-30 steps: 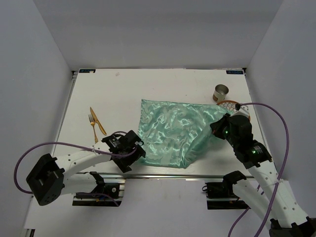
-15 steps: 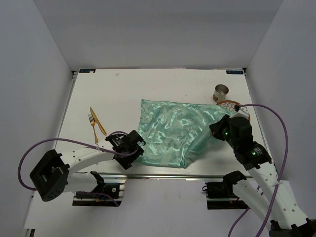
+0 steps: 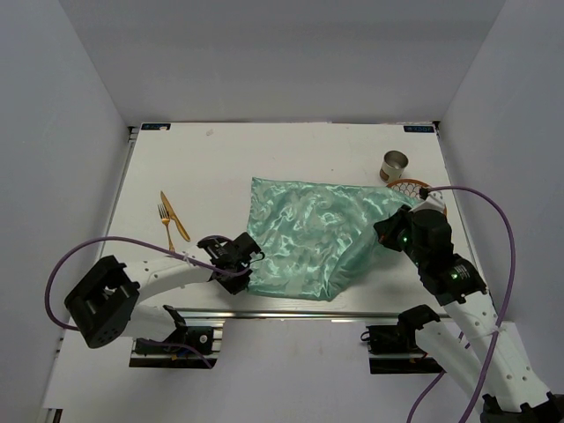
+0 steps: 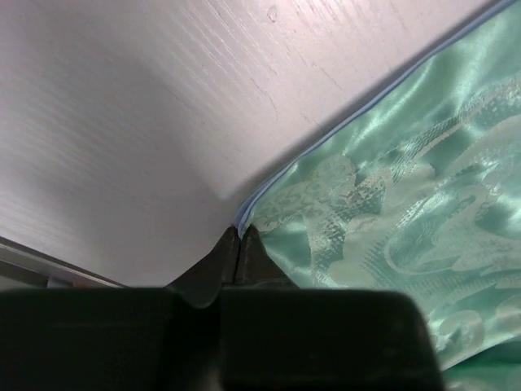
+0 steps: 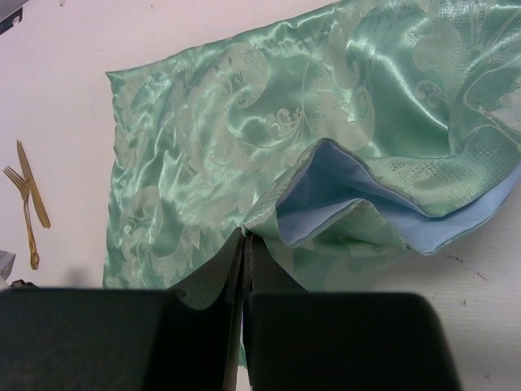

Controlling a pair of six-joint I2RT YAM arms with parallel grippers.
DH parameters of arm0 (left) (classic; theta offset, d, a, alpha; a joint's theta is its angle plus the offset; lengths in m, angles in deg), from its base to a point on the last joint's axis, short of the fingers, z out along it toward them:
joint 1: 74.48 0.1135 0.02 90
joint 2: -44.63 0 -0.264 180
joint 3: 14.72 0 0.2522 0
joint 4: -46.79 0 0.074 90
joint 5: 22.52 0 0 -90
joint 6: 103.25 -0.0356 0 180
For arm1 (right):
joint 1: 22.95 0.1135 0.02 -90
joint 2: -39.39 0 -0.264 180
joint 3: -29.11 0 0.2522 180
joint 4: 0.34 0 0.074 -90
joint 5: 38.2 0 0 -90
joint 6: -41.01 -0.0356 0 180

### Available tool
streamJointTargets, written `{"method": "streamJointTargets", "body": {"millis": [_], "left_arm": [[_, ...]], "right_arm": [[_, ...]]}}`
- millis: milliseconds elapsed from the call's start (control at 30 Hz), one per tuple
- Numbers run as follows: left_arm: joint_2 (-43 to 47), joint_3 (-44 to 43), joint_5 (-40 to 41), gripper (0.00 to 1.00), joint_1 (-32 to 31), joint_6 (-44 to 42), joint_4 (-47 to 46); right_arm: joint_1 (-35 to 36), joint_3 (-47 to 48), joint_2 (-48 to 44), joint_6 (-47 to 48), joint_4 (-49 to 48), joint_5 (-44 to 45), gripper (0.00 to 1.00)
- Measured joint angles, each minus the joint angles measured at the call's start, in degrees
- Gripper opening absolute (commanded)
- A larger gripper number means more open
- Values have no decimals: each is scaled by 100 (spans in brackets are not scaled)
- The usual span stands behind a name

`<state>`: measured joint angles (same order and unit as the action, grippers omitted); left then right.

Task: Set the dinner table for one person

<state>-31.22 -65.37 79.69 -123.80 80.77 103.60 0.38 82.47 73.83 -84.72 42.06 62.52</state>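
Note:
A shiny mint-green patterned cloth (image 3: 308,238) lies crumpled on the white dinner table (image 3: 203,167). My left gripper (image 3: 248,269) is shut on the cloth's near left corner (image 4: 248,213), low at the tabletop. My right gripper (image 3: 385,231) is shut on the cloth's right edge (image 5: 254,220) and holds it lifted, so a fold shows the pale blue underside (image 5: 366,195). A gold fork (image 3: 165,226) and gold knife (image 3: 174,216) lie side by side left of the cloth. The fork (image 5: 22,208) and knife (image 5: 31,185) also show in the right wrist view.
A metal can (image 3: 394,164) stands at the back right, with an orange-rimmed patterned plate (image 3: 409,188) just in front of it, partly behind my right arm. A metal rail (image 3: 300,313) runs along the table's near edge. White walls enclose the table.
My left gripper moved right to the cloth's near left corner and went from open to shut on it. The right gripper stayed shut on the cloth's right edge.

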Motion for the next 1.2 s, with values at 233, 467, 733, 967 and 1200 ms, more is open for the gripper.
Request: {"method": "streamJointTargets", "body": {"millis": [233,467,733,967,1200], "left_arm": [[297,-234,531,0,44,-153,518],[1182,-2892,1808,0,70,-1252,1296],[2470,-4378,2551,0,68,-2238,1410],[2293,-5276,3416,0,83,-2721,1532],[96,-7248,3657,0,330,-3453,1637]], "right_arm": [[0,37,-59,35,81,-87,0],[0,1248,-17,214,774,-341,0],[0,3777,-175,437,1543,-509,0],[4,4752,549,774,1580,-376,0],[2,4452,2240,892,1344,-251,0]]}}
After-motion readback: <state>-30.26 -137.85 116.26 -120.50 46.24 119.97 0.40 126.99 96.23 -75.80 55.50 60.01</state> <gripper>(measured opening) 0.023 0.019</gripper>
